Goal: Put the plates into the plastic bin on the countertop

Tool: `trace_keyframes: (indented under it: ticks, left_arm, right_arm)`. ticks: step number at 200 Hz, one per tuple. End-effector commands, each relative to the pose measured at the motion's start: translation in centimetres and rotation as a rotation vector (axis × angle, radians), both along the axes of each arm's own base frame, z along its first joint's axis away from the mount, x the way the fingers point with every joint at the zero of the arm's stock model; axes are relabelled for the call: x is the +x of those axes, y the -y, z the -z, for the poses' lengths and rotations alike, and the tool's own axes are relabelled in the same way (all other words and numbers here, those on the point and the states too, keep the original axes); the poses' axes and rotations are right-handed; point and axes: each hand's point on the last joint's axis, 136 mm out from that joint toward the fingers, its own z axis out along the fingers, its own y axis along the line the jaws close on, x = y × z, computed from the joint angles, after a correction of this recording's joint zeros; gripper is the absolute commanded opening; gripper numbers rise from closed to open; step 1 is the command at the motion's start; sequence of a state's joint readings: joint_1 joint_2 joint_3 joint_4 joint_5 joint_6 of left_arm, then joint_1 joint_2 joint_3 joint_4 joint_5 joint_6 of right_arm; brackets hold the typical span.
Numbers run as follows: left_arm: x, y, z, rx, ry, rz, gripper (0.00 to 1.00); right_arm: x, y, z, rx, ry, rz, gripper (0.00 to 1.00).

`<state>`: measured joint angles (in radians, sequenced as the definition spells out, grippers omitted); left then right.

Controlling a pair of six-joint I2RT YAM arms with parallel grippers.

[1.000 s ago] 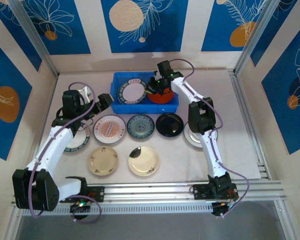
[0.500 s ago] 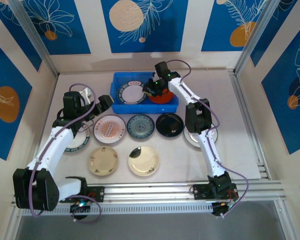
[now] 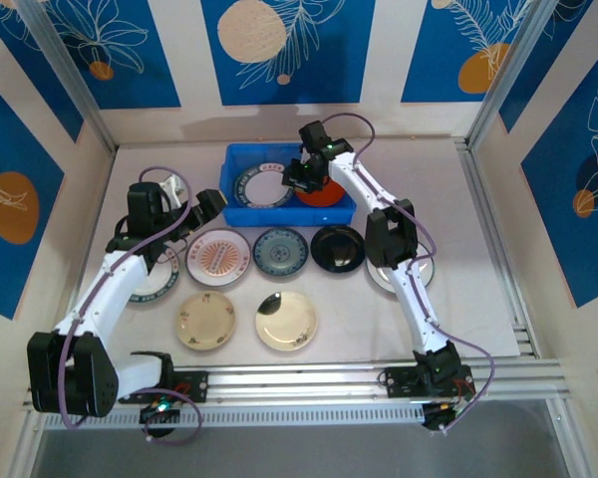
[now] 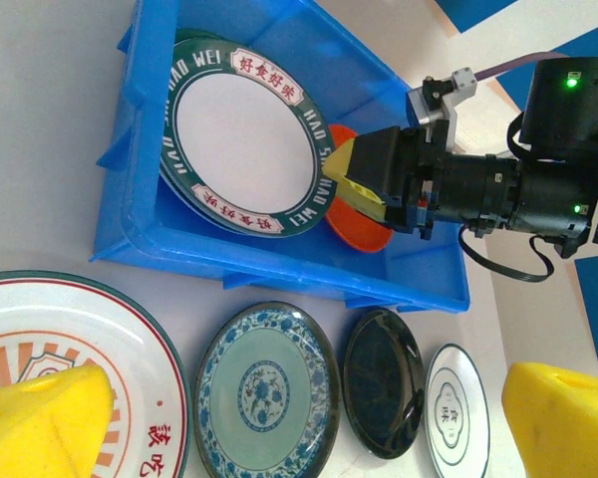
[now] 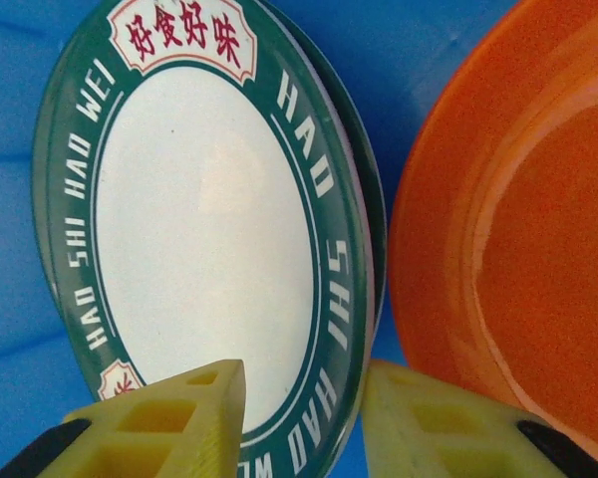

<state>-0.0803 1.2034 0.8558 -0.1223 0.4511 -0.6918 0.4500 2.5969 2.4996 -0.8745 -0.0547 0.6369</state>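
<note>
I see my right gripper (image 5: 304,390) spread inside the blue bin (image 4: 279,265), between its green-rimmed plate (image 5: 209,229) and orange plate (image 5: 518,249). My left gripper (image 4: 309,398), wide apart, hovers just before the bin.

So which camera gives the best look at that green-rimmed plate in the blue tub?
The left wrist view: the green-rimmed plate shows whole there, lettering readable, inside the blue tub. The right wrist view is closer, but its frame and the right pincer's fingers cut off the plate's edges. The top view shows it small.
</note>
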Motion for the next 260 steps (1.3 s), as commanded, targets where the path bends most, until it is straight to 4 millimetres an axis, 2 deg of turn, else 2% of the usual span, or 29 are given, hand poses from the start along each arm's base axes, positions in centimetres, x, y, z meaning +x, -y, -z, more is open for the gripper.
trace_keyframes:
  ticks: [1, 22, 83, 106, 130, 163, 167, 168, 172, 191, 228, 260]
  left_arm:
    - [0.5, -0.1, 0.3, -0.015, 0.005, -0.004, 1.0]
    - [0.6, 0.0, 0.5, -0.02, 0.001, -0.003, 1.0]
    - [0.1, -0.4, 0.4, 0.009, 0.006, -0.01, 1.0]
    - [0.0, -0.6, 0.6, 0.03, 0.0, -0.011, 1.0]
    - [-0.1, -0.6, 0.7, 0.047, 0.004, -0.015, 1.0]
    - [0.1, 0.2, 0.5, 0.044, 0.021, 0.003, 1.0]
    - [0.1, 0.4, 0.4, 0.044, 0.024, 0.007, 1.0]
    - [0.1, 0.4, 0.4, 0.044, 0.024, 0.007, 1.0]
    - [0.1, 0.6, 0.3, 0.045, 0.029, 0.011, 1.0]
    - [0.2, 1.4, 0.0, 0.049, 0.04, 0.032, 1.0]
    - [0.2, 3.9, -0.6, 0.055, 0.061, 0.093, 1.0]
    - [-0.2, 7.1, -1.1, 0.062, 0.084, 0.159, 1.0]
  right_arm:
    - [-0.5, -0.1, -0.4, -0.068, 0.029, -0.033, 0.4]
    - [-0.4, -0.6, -0.5, -0.064, 0.033, -0.044, 0.44]
    - [-0.4, -1.7, -1.5, -0.009, 0.039, -0.062, 0.44]
    - [-0.3, -1.9, -3.5, 0.012, 0.089, -0.083, 0.43]
    - [-0.7, -1.2, -7.2, 0.005, 0.158, -0.094, 0.43]
    - [-3.0, 1.5, -11.3, 0.01, 0.212, -0.093, 0.43]
    - [-3.3, 1.8, -12.3, 0.015, 0.235, -0.089, 0.43]
    - [-3.6, 2.0, -11.9, 0.009, 0.223, -0.089, 0.43]
    - [-3.9, 2.5, -12.9, 0.014, 0.244, -0.084, 0.44]
    - [-6.4, 5.1, -14.0, -0.004, 0.253, -0.06, 0.44]
    - [-11.6, 10.7, -13.9, -0.041, 0.23, 0.025, 0.45]
    - [-15.9, 16.4, -11.2, -0.03, 0.136, 0.154, 0.44]
